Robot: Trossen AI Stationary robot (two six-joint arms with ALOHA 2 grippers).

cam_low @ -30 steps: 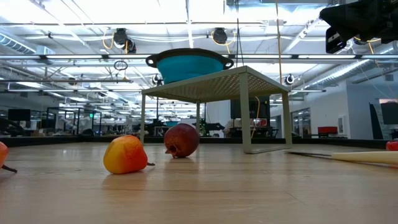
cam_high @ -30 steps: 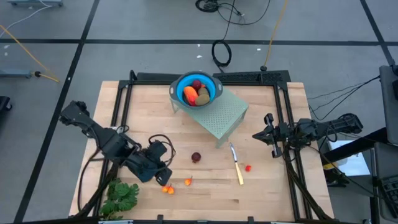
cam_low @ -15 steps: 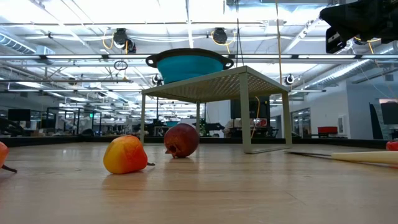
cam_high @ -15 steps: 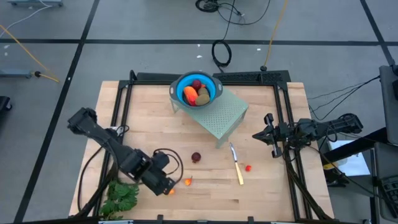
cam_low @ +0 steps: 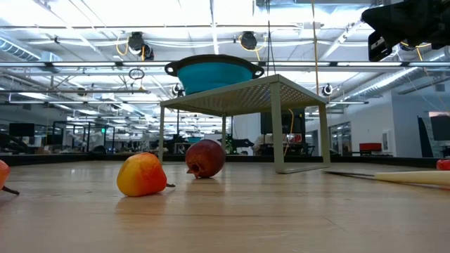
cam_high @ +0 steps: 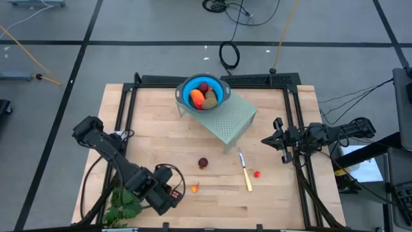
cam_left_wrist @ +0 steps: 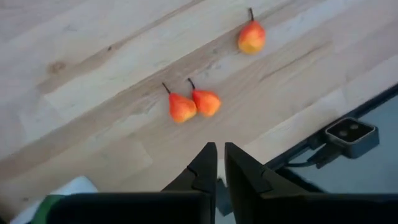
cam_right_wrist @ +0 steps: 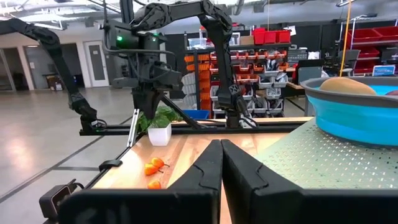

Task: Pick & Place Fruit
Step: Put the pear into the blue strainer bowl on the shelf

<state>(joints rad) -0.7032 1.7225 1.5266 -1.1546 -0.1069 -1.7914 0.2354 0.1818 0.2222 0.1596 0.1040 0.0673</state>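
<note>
Tabletop (cam_high: 161, 129): pale wooden butcher-block, framed in black rails.

Toy fruit, loose: two small orange-red pears (cam_left_wrist: 193, 104), stemmed and touching one another, are seen at the centre of the left wrist view; a third pear (cam_left_wrist: 251, 37) lies apart at upper right of that view. A dark red pomegranate (cam_high: 203, 163) is found at mid-frame in the high view, and a tiny orange-red piece (cam_high: 257, 174) to its right, beyond a yellow-handled knife (cam_high: 245, 171).

Toy fruit, stored: red, orange and olive-brown pieces are held in a blue bowl (cam_high: 219, 87) set on a perforated green stand (cam_high: 235, 122), upper centre.

Left gripper (cam_left_wrist: 217, 163): placed at lower left of the high view, just short of the pear pair; fingers are parted by only a narrow slit, nothing grasped.

Right gripper (cam_right_wrist: 220, 160): parked at the right edge of the tabletop; fingers pressed together, empty.

Leafy green bunch (cam_high: 125, 205): lower left corner.
</note>
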